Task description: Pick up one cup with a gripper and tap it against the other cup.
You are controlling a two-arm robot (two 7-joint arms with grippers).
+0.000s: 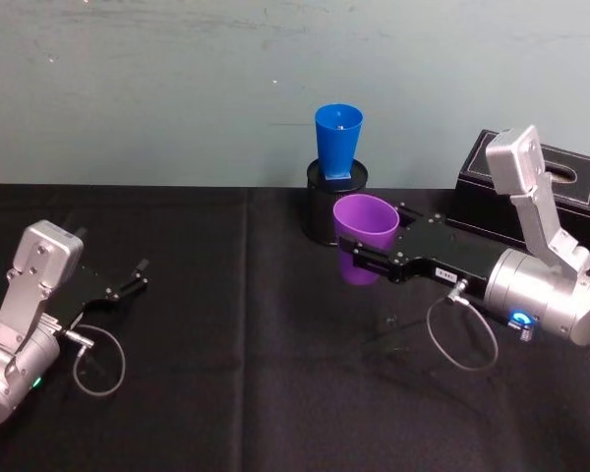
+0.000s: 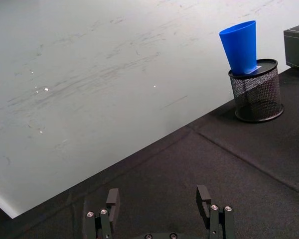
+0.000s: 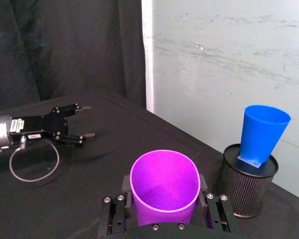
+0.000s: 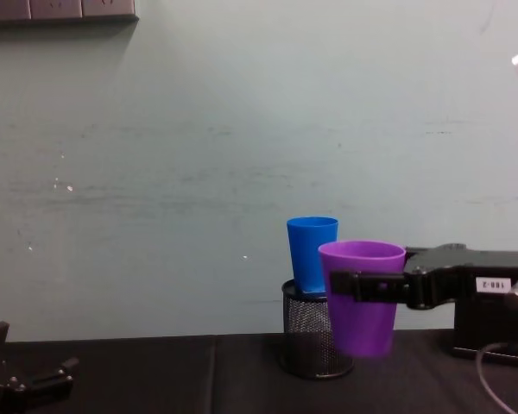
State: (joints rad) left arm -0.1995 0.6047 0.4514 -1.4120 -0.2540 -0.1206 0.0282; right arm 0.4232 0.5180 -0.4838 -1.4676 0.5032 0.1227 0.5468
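now the right gripper (image 1: pixel 357 258) is clamped around the purple cup (image 1: pixel 367 224), holding it above the black table (image 1: pixel 226 393) just beside the mesh pen holder (image 1: pixel 320 211) (blue cup (image 1: pixel 337 138) standing on top). left gripper (image 1: pixel 138 275) lies spread wide at the left.

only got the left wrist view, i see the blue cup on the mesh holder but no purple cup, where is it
Observer: The right gripper holds the purple cup upright, apparently off the table, in front of the mesh holder.
Operator: is it touching the blue one
Observer: No, the right wrist view shows a clear gap between it and the blue cup.
Operator: left arm in the way
Observer: No, the left gripper is low at the table's far left, away from both cups.
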